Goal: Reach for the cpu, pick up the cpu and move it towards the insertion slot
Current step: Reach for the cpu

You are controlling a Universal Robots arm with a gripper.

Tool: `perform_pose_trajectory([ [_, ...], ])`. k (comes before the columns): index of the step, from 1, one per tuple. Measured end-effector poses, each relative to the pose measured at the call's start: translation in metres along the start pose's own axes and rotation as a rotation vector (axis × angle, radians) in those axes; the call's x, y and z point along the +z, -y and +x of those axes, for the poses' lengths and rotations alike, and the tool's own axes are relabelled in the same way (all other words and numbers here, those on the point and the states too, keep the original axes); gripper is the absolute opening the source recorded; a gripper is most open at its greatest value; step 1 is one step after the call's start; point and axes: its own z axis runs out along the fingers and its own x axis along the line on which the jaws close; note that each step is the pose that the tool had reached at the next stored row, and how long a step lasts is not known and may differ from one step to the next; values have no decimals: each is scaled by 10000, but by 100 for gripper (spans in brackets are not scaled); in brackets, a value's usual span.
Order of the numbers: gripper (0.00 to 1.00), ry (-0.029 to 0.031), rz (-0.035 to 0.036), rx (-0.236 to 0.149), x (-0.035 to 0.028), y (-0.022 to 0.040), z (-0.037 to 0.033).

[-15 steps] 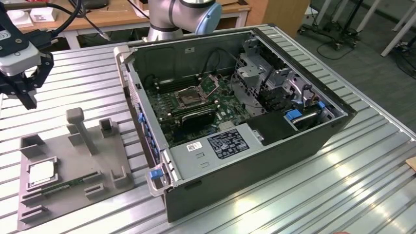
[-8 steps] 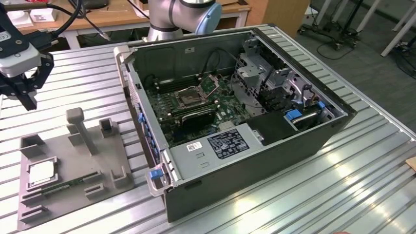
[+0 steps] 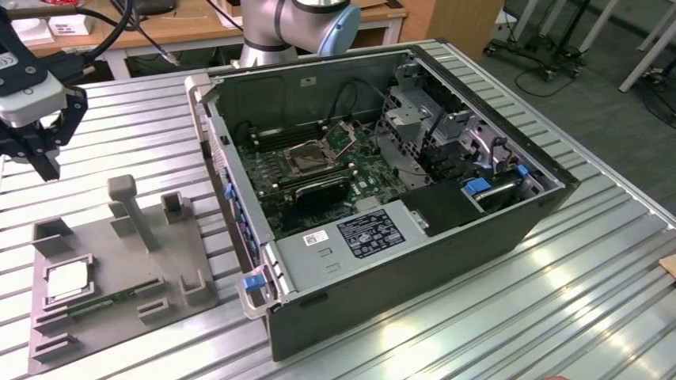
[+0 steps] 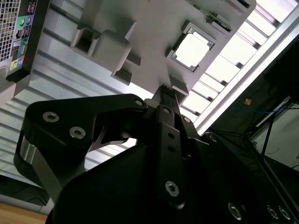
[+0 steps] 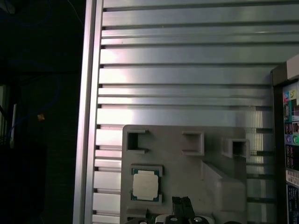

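The cpu (image 3: 66, 279), a pale silvery square chip, lies flat in a recess of the grey holder block (image 3: 174, 265) at the exterior view's lower left. My gripper (image 3: 47, 168) hangs in the air well above the table, beyond the block's far end and short of the chip, shut with nothing in it. The second wrist view has the cpu (image 4: 192, 46) beyond the closed fingertips (image 4: 164, 91); the first wrist view has the cpu (image 5: 145, 185) close beside the gripper (image 5: 182, 201). The insertion slot (image 3: 312, 157), a metal-framed socket, sits on the motherboard inside the open computer case (image 3: 423, 261).
A green memory stick (image 3: 106, 301) lies in the holder block beside the chip, and grey posts (image 3: 125, 207) stand up from the block. The case walls rise around the motherboard. The ribbed metal table (image 3: 591, 261) ends just past the block at its edge (image 5: 88, 116).
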Motion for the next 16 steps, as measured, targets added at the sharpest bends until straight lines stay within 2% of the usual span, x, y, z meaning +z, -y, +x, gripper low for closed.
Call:
perform_pose_trajectory([
  [16,11,0,4,0,23,39,7],
])
